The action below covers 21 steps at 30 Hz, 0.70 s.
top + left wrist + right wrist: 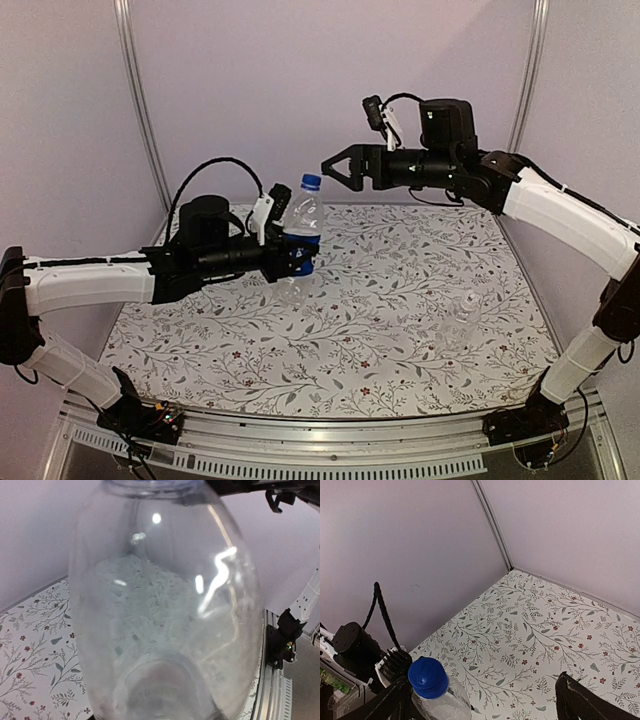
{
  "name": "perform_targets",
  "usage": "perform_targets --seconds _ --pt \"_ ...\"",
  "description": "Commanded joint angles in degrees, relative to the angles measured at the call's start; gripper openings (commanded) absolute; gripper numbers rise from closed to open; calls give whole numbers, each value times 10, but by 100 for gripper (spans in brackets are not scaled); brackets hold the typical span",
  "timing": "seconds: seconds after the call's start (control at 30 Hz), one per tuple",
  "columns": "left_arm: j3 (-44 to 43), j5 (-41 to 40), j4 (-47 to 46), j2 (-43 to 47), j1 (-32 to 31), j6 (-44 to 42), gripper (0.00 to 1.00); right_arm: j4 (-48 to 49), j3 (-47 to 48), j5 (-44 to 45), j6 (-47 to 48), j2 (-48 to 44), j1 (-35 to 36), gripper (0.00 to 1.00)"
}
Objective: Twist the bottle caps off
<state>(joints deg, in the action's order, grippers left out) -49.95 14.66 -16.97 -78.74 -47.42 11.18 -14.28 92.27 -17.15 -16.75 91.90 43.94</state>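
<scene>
Labelled bottle (165, 610) fills your left wrist view, its clear body right against the lens. Your left pincer (293, 252) is clamped tight around the blue label band and holds the bottle roughly upright. I can't tell whether the base rests on the table (400, 250).

Blue cap (311, 182) sits on that bottle's neck and looks fully seated, so I judge zero caps off so far. Your right pincer (332, 165) is just right of the labelled bottle's cap and slightly above it. Its jaws are spread wide, empty, and not touching the cap.

Unlabelled bottle (458, 322) lies on its side on the table well to the right of the labelled bottle, nearer the arm bases, with nothing gripping it. Its pale cap is too faint to call on or off.

Left to do, my read: close on the blue cap, twist it off, then do the same on the second bottle.

Count: two bottles, one blue cap seen, one pale cap unconfirmed, two pincers.
</scene>
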Motion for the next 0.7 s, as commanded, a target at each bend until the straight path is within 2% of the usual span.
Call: perform_targets --seconds 0.0,0.43,0.67 --pt "-11 -19 7 8 -7 -2 35 -24 40 65 -19 -1 15 99" --pt "-20 -33 20 6 -8 -4 35 -50 90 80 -28 48 54 98" --pt "-20 -37 23 6 -10 -6 35 -38 98 59 -34 74 65 84"
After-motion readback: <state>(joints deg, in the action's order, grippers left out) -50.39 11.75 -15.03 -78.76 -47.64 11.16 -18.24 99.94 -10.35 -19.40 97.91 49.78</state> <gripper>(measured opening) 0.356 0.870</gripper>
